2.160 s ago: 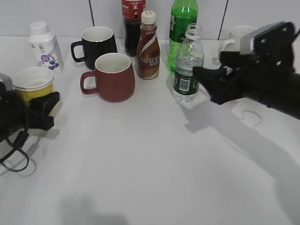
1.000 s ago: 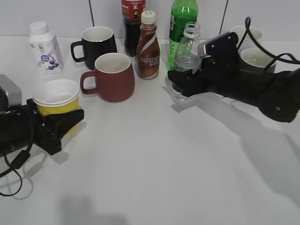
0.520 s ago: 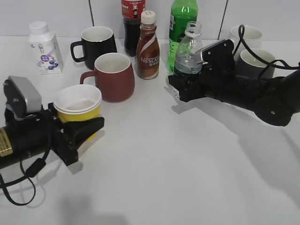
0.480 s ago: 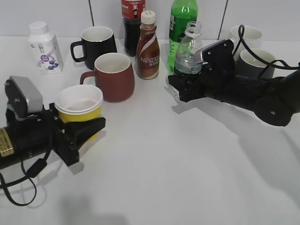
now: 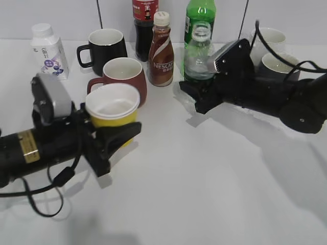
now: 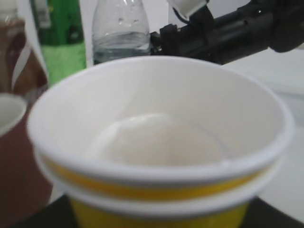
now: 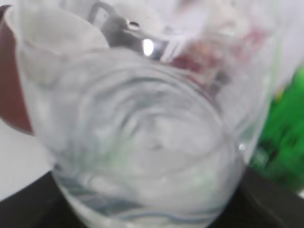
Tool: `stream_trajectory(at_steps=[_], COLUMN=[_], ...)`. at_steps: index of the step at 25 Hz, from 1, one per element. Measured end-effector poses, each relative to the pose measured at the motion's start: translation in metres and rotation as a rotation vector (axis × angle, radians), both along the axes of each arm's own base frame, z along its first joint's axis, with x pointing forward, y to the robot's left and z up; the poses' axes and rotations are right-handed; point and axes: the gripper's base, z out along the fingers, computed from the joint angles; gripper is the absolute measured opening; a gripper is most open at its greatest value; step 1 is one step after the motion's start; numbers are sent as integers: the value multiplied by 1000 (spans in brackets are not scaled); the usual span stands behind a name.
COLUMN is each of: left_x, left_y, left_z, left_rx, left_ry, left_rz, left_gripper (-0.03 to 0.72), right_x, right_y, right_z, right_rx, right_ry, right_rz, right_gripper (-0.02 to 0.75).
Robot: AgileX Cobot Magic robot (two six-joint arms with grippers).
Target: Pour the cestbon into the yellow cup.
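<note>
My left gripper (image 5: 115, 138) is shut on the yellow cup (image 5: 113, 108), a small yellow paper cup with a white rim, held above the table left of centre. The cup fills the left wrist view (image 6: 161, 142) and looks empty. My right gripper (image 5: 196, 97) is shut on the cestbon (image 5: 198, 53), a clear capless bottle, held upright in front of the green soda bottle. Its clear body fills the right wrist view (image 7: 142, 142). The label is hidden by the gripper. Cup and bottle are apart.
A dark red mug (image 5: 120, 74) stands just behind the cup. Behind are a black mug (image 5: 106, 46), a brown Nescafe bottle (image 5: 161, 51), a cola bottle (image 5: 145, 20), a green soda bottle (image 5: 198, 13), a milk carton (image 5: 48, 48) and two pale mugs (image 5: 273, 51) at the back right.
My left gripper has carried the yellow cup right and up, toward the table's middle. My right gripper has come down, closed on the cestbon and moved it slightly left.
</note>
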Motion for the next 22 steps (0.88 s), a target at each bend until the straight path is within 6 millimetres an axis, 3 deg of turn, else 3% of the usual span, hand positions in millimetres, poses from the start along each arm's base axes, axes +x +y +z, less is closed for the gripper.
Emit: stream_trajectory(at_steps=[5, 10, 16, 22], left_x=[11, 23, 26, 29], left_y=[-19, -37, -53, -57], left_z=[11, 6, -5, -7], left_rx=[-21, -17, -16, -10], left_ry=[-61, -50, -22, -8], left_rz=[-39, -64, -101, -103], left_gripper=[369, 369, 368, 368], right_x=[-3, -6, -6, -6], right_y=[2, 3, 1, 1], right_z=[21, 36, 38, 38], right_rx=[-104, -233, -416, -524], right_ry=[-188, -354, -516, -627], right_rz=[75, 128, 167, 198], right_gripper=[468, 468, 468, 468])
